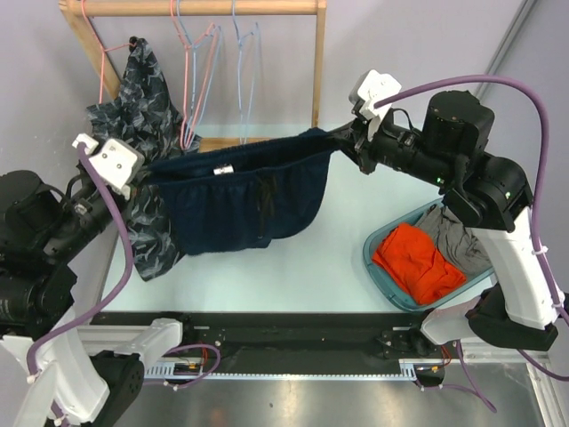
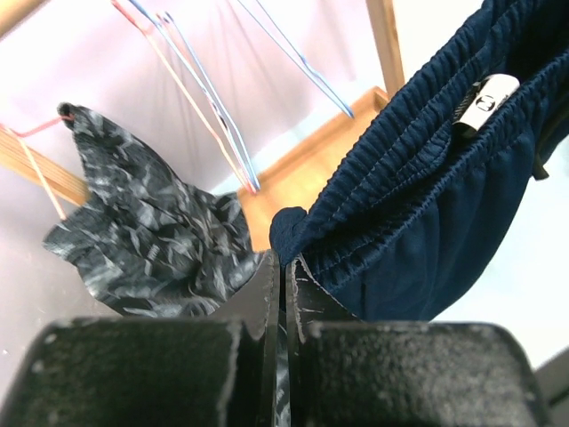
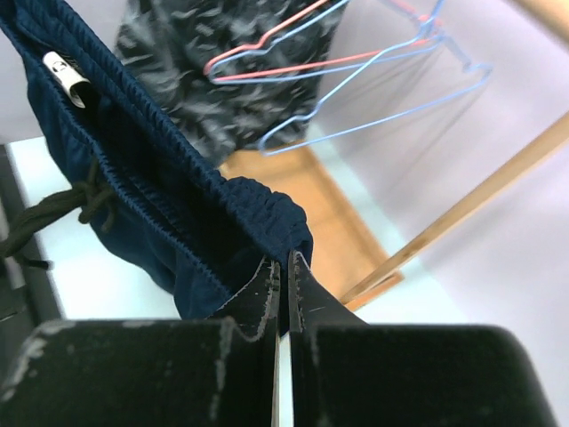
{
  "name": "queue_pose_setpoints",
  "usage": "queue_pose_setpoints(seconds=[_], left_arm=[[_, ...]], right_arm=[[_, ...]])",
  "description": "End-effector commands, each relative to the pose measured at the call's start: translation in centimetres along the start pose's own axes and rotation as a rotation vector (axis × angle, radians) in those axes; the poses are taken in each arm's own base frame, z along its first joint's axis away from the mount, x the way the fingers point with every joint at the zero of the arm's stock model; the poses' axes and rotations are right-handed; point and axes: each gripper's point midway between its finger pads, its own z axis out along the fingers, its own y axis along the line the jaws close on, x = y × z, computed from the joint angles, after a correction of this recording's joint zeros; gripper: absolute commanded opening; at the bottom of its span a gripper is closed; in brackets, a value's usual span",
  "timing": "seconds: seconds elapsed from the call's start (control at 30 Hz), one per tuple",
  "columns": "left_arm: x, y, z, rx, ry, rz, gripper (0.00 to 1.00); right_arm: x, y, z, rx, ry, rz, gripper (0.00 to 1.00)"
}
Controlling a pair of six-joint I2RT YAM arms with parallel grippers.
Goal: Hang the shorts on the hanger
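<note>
A pale tabletop [image 1: 267,276] carries a wooden rack [image 1: 204,7] at its far edge, and in front of that rack the navy shorts [image 1: 240,196] are stretched in the air between the two arms, waistband pulled taut along the top and the legs drooping toward the surface. A dark leaf-print garment [image 1: 147,98] hangs from the rack's left end, just behind the shorts' left corner. At the near right stands a teal basket [image 1: 378,267] with an orange garment [image 1: 418,262] and a grey one [image 1: 453,236] inside. The left fingers [image 2: 276,276] are clenched on the left end of the waistband, and the right fingers [image 3: 271,276] are clenched on the right end. The light-blue hanger [image 2: 302,62] hangs on the rail behind, apart from the shorts, beside other wire hangers [image 1: 191,80]. A dark drawstring [image 3: 53,209] dangles outside the shorts below the waistband, near a small rolled white label [image 1: 222,169]
</note>
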Motion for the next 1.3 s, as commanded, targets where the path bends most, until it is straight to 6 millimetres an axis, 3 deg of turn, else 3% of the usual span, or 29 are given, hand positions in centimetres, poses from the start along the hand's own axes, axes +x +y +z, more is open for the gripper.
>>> queue_pose_setpoints(seconds=[0.0, 0.1, 0.13, 0.17, 0.23, 0.27, 0.33, 0.37, 0.4, 0.43, 0.47, 0.53, 0.57, 0.6, 0.7, 0.73, 0.77, 0.9, 0.97, 1.07, 1.17, 1.23, 1.27], left_arm=[[1.3, 0.2, -1.3, -0.028, 0.066, 0.049, 0.0], [3.3, -0.8, -0.2, 0.031, 0.129, 0.02, 0.0], [4.1, -1.1, 0.2, 0.049, 0.149, 0.011, 0.0], [6.3, -1.7, 1.5, 0.084, 0.21, -0.015, 0.0], [8.2, -1.8, 2.7, 0.08, 0.242, -0.025, 0.0], [11.3, -2.6, 4.0, 0.112, 0.315, -0.054, 0.0], [12.7, -2.7, 5.4, 0.098, 0.306, -0.05, 0.0], [15.8, -3.8, 6.6, 0.131, 0.362, -0.077, 0.0], [16.2, -3.6, 7.7, 0.119, 0.342, -0.074, 0.0], [17.5, -3.9, 8.4, 0.125, 0.358, -0.08, 0.0], [20.1, -4.9, 9.2, 0.151, 0.407, -0.095, 0.0], [21.8, -5.3, 10.5, 0.163, 0.409, -0.077, 0.0], [24.5, -6.7, 11.0, 0.201, 0.458, -0.081, 0.0], [25.4, -6.9, 11.8, 0.199, 0.455, -0.068, 0.0], [29.8, -9.9, 12.7, 0.274, 0.544, -0.064, 0.0], [30.7, -10.7, 12.9, 0.293, 0.564, -0.066, 0.0], [32.4, -12.0, 12.9, 0.317, 0.606, -0.058, 0.0], [36.2, -13.7, 14.3, 0.335, 0.705, -0.087, 0.0], [38.1, -14.4, 14.8, 0.349, 0.774, -0.119, 0.0], [39.9, -14.9, 15.2, 0.364, 0.847, -0.142, 0.0], [40.5, -15.1, 15.1, 0.368, 0.869, -0.144, 0.01], [39.9, -15.6, 14.9, 0.4, 0.847, -0.148, 0.07], [39.1, -15.6, 14.4, 0.42, 0.828, -0.138, 0.17]], right_arm=[[-0.7, -0.2, -2.8, 0.02, -0.024, 0.062, 0.0], [2.2, -0.3, -1.6, 0.056, 0.043, 0.169, 0.0], [4.5, -0.5, -0.3, 0.079, 0.09, 0.197, 0.0], [6.0, -1.3, -0.1, 0.142, 0.12, 0.232, 0.0], [8.2, -2.0, 1.0, 0.188, 0.152, 0.265, 0.0], [11.7, -1.8, 2.0, 0.199, 0.227, 0.298, 0.0], [15.2, -2.4, 3.4, 0.233, 0.273, 0.337, 0.0], [18.4, -2.0, 4.1, 0.225, 0.334, 0.38, 0.0], [20.9, -3.0, 4.8, 0.25, 0.362, 0.45, 0.0], [22.7, -2.9, 5.4, 0.246, 0.396, 0.5, 0.0], [24.4, -2.7, 6.0, 0.235, 0.431, 0.536, 0.0], [28.0, -2.2, 7.5, 0.208, 0.499, 0.598, 0.0], [29.1, -1.9, 7.9, 0.213, 0.504, 0.622, 0.0], [30.5, -1.2, 8.3, 0.204, 0.503, 0.642, 0.0], [32.9, 1.7, 9.3, 0.152, 0.545, 0.634, 0.0], [34.9, 3.1, 9.4, 0.133, 0.591, 0.646, 0.0], [35.7, 3.6, 9.5, 0.133, 0.605, 0.656, 0.0], [38.6, 5.1, 11.0, 0.108, 0.63, 0.678, 0.01], [40.0, 5.6, 11.5, 0.092, 0.655, 0.664, 0.07], [41.8, 5.7, 11.2, 0.097, 0.703, 0.657, 0.09], [42.9, 5.9, 10.5, 0.082, 0.749, 0.667, 0.2], [42.6, 6.3, 10.0, 0.049, 0.758, 0.665, 0.27], [42.4, 6.4, 9.9, 0.037, 0.757, 0.665, 0.31]])
